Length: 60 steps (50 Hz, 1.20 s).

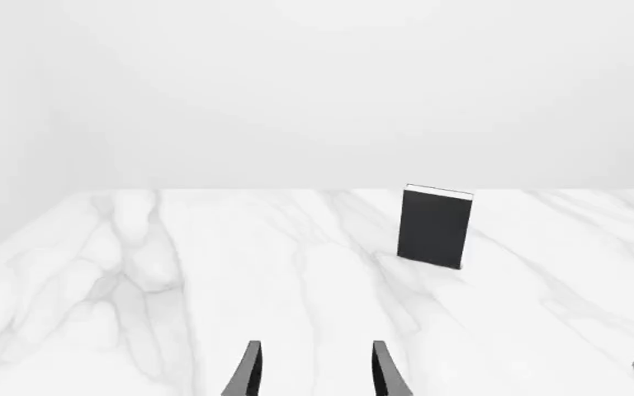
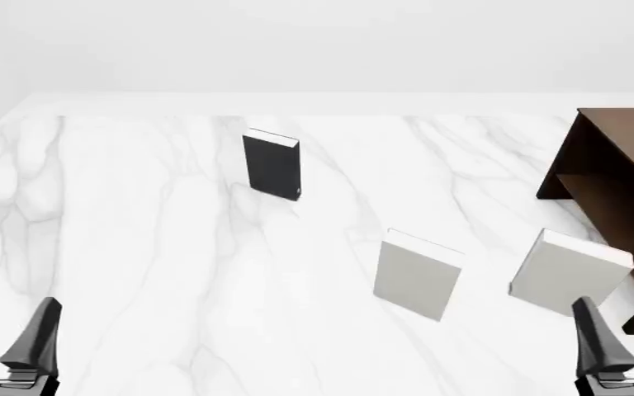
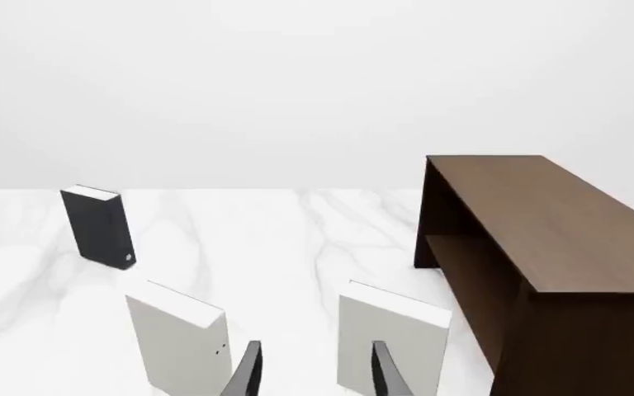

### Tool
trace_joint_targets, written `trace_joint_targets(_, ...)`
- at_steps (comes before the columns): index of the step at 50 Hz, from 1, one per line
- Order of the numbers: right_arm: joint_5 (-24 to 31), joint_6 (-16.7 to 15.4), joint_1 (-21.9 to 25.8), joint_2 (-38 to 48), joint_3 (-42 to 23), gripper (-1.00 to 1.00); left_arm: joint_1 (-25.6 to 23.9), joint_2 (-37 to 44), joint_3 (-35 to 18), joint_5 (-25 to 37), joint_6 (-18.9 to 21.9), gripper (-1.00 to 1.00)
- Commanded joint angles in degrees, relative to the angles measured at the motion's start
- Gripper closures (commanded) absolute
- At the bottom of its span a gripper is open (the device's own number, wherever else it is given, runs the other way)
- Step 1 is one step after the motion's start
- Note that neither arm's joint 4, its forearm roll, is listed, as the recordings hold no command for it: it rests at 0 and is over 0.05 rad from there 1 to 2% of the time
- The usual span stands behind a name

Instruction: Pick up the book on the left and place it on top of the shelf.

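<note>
Fingers spread and empty on both grippers, left (image 2: 9, 334) and right (image 2: 623, 330), low at the near table (image 2: 130, 247) edge.
The black book (image 2: 272, 165) stands upright mid-table, left of two grey books (image 2: 418, 275), well apart from the shelf (image 2: 614, 177) at right.

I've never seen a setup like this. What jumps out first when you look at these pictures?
Against the white marble table, a black book stands upright, alone, just left of the middle. On the right edge looms a dark brown shelf, with two pale grey books standing in front of it. Near the camera, the left gripper and right gripper are both open, holding nothing.
</note>
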Motion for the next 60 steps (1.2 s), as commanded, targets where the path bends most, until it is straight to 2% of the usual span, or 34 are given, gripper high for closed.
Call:
trace_joint_targets(1, -0.2, 0.4, 0.1, 0.5, -0.3, -1.0, 0.0, 0.0, 0.0, 0.0, 0.0, -1.0)
trace_joint_targets(10, 0.9, 0.8, 0.9, 0.1, -1.1, -1.0, 0.0, 0.0, 0.0, 0.0, 0.0, -1.0)
trace_joint_targets(15, 4.5, 1.7, 2.4, -0.1, -6.0, -1.0, 0.0, 0.0, 0.0, 0.0, 0.0, -1.0)
trace_joint_targets(16, 5.9, 1.0, 3.2, 0.0, -8.5, -1.0, 0.0, 0.0, 0.0, 0.0, 0.0, -1.0)
trace_joint_targets(19, 7.2, 0.8, 3.8, 0.5, -10.8, -1.0, 0.0, 0.0, 0.0, 0.0, 0.0, -1.0)
trace_joint_targets(21, 7.3, -0.8, 4.9, 2.8, -13.0, -1.0, 0.0, 0.0, 0.0, 0.0, 0.0, -1.0)
trace_joint_targets(31, 8.5, -3.8, 8.8, 11.7, -23.1, -1.0, 0.0, 0.0, 0.0, 0.0, 0.0, -1.0)
trace_joint_targets(34, 9.4, -1.2, 9.1, 16.6, -27.4, -1.0, 0.0, 0.0, 0.0, 0.0, 0.0, -1.0)
trace_joint_targets(39, 11.1, -3.0, 11.8, 22.8, -33.9, -1.0, 0.0, 0.0, 0.0, 0.0, 0.0, -1.0)
trace_joint_targets(45, 11.7, -7.5, 14.4, 28.4, -40.4, -1.0, 0.0, 0.0, 0.0, 0.0, 0.0, -1.0)
trace_joint_targets(48, 11.9, -7.4, 14.7, 30.1, -42.2, -1.0, 0.0, 0.0, 0.0, 0.0, 0.0, -1.0)
trace_joint_targets(51, 12.6, -8.9, 17.7, 33.4, -44.2, -1.0, 0.0, 0.0, 0.0, 0.0, 0.0, -1.0)
trace_joint_targets(53, 11.6, -8.7, 16.6, 35.3, -44.9, -1.0, 0.0, 0.0, 0.0, 0.0, 0.0, -1.0)
trace_joint_targets(55, 12.1, -9.5, 18.6, 37.2, -45.5, -1.0, 0.0, 0.0, 0.0, 0.0, 0.0, -1.0)
trace_joint_targets(60, 11.2, -10.2, 18.8, 40.8, -47.4, -1.0, 0.0, 0.0, 0.0, 0.0, 0.0, -1.0)
